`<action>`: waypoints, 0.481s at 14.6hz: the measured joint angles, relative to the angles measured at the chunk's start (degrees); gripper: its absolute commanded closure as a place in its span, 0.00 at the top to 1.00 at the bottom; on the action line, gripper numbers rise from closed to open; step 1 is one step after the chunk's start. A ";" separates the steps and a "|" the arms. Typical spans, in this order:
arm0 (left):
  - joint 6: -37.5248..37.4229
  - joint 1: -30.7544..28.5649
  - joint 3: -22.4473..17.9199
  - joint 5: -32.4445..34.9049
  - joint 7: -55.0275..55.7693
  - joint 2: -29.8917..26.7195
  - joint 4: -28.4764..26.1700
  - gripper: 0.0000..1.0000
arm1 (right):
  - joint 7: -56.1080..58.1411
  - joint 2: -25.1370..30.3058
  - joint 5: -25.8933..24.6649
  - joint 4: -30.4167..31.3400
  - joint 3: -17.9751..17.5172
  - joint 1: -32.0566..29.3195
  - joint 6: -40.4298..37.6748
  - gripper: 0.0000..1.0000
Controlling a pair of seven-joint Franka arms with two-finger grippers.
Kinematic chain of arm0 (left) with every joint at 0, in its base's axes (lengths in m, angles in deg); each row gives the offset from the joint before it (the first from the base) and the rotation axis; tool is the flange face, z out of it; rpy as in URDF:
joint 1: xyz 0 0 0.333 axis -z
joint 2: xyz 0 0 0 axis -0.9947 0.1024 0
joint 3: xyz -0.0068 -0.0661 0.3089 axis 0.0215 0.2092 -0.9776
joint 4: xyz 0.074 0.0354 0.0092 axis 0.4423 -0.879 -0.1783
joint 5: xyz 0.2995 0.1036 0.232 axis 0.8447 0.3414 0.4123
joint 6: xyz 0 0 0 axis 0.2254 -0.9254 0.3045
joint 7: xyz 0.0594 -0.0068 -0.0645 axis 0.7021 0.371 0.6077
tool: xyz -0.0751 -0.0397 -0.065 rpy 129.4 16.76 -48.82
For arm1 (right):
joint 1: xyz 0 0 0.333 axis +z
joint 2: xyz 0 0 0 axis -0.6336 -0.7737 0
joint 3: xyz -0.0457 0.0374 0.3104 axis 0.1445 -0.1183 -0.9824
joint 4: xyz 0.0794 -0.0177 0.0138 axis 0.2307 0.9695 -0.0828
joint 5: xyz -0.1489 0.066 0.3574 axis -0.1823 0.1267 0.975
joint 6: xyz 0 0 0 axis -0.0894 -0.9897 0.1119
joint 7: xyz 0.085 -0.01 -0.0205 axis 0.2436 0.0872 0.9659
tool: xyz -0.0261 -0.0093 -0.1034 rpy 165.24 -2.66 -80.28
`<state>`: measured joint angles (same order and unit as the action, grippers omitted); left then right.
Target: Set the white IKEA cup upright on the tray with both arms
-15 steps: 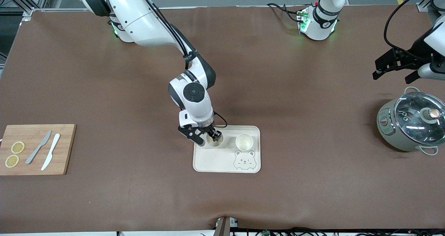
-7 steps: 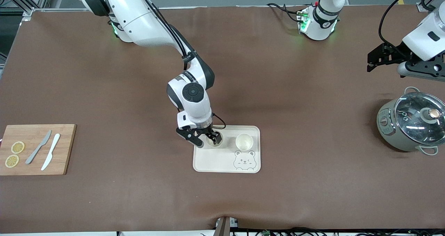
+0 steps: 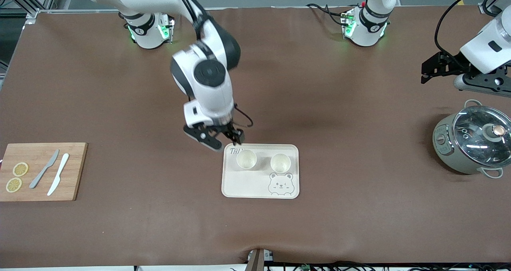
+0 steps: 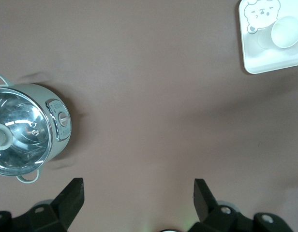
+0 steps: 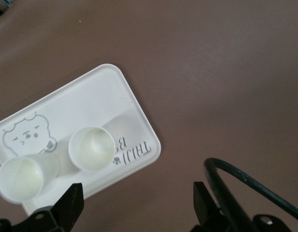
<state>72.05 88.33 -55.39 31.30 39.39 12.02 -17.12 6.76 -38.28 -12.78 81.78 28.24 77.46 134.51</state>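
The cream tray with a grey bear drawing lies mid-table. Two white cups stand upright on it side by side: one toward the right arm's end, one toward the left arm's end. Both show in the right wrist view on the tray. My right gripper is open and empty, raised over the tray's edge farthest from the front camera. My left gripper is open and empty, up over bare table beside the pot; its wrist view shows the tray and one cup.
A grey pot with a glass lid stands at the left arm's end, also in the left wrist view. A wooden cutting board with two knives and lemon slices lies at the right arm's end.
My right gripper has let go of the cup on the tray and risen up and away toward its base. The left gripper has barely moved since half a second ago.
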 measured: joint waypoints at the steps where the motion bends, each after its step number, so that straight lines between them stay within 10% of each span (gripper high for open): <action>1: 0.00 0.00 0.00 0.00 0.00 0.12 -0.06 1.00 | 0.92 3.96 0.81 1.45 -0.14 0.01 -2.92 1.00; 7: 0.84 0.06 0.02 0.00 0.52 1.23 -0.15 1.00 | 13.36 24.12 4.06 14.46 0.37 -4.35 -11.93 1.00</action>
<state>72.89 88.39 -55.37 31.30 39.91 13.25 -17.27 20.12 -14.16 -8.72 96.24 28.61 73.11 122.59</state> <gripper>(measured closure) 0.000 0.000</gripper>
